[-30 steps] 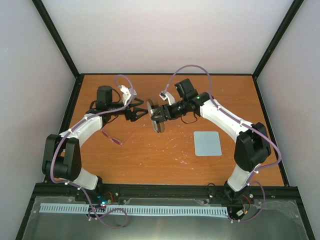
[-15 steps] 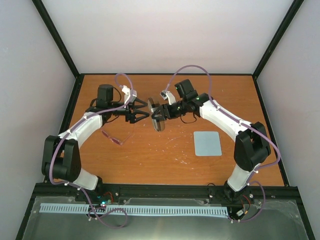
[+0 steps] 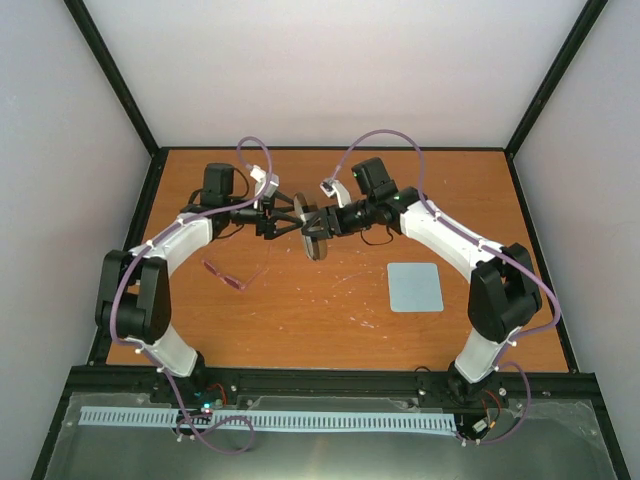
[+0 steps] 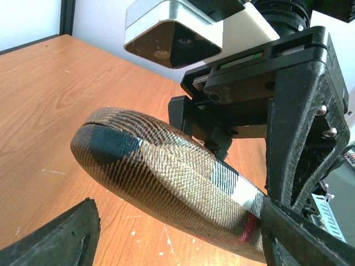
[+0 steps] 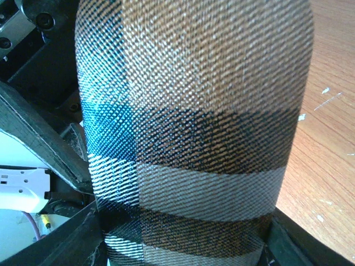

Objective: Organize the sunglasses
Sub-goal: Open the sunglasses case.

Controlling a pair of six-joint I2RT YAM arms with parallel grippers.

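Right gripper (image 3: 318, 226) clamped on case (image 4: 166, 177), lifted so my left gripper (image 3: 294, 222), jaws apart, can straddle its end (to pry it open, I'd guess). Sunglasses (image 3: 224, 275) lie on table (image 3: 330, 320) beside left arm.

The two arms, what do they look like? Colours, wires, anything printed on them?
The left arm and right arm both have white shells with chunky black joints. A thin purple cable loops along each. The jaws are matte black plastic, with a small silver camera box above them. No printed markings are readable.
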